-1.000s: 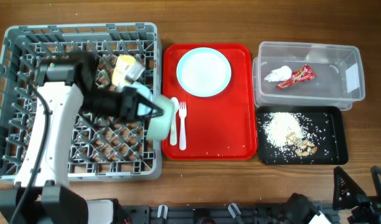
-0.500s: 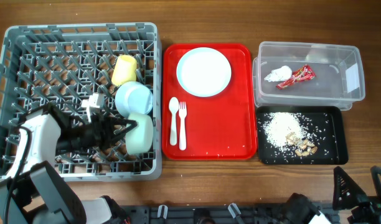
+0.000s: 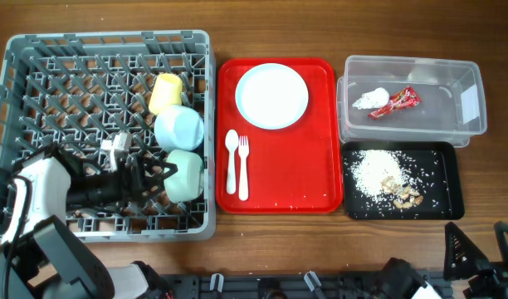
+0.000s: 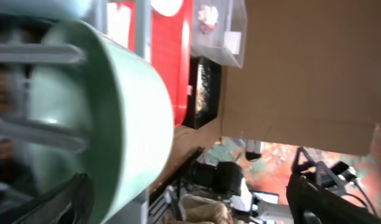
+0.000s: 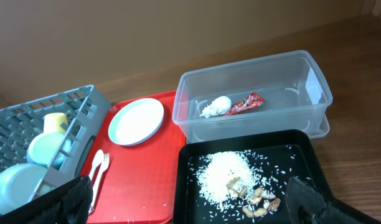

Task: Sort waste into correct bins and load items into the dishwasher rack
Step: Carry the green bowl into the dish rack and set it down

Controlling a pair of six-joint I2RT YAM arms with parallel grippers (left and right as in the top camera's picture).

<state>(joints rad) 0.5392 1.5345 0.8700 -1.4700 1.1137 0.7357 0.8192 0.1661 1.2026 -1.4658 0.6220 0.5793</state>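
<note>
Jaws wide apart on both arms: left jaws gripping nothing, right at the mint green bowl (image 3: 186, 174), contact unclear; right jaws gripping nothing, high above the near right corner, well apart from everything.

Mint green bowl tipped on edge among the pegs on the right side of the dishwasher rack (image 3: 21, 50). Pale blue bowl (image 3: 179, 129) just behind it, then the yellow cup (image 3: 164, 93) on its side, long axis near-to-far.

Spoon (image 3: 232, 162) and fork (image 3: 243, 166) side by side on the red tray (image 3: 320, 166), long axes near-to-far, heads toward the far edge. Pale blue plate (image 3: 272, 95) flat behind them.

Napkin (image 3: 370, 100) and red wrapper (image 3: 401, 101) in the clear tub (image 3: 470, 124), wrapper lying diagonally. White label on the tub's right wall, unreadable.

Rice (image 3: 374, 170) and brownish scraps (image 3: 403, 195) in the black tray (image 3: 449, 178).
</note>
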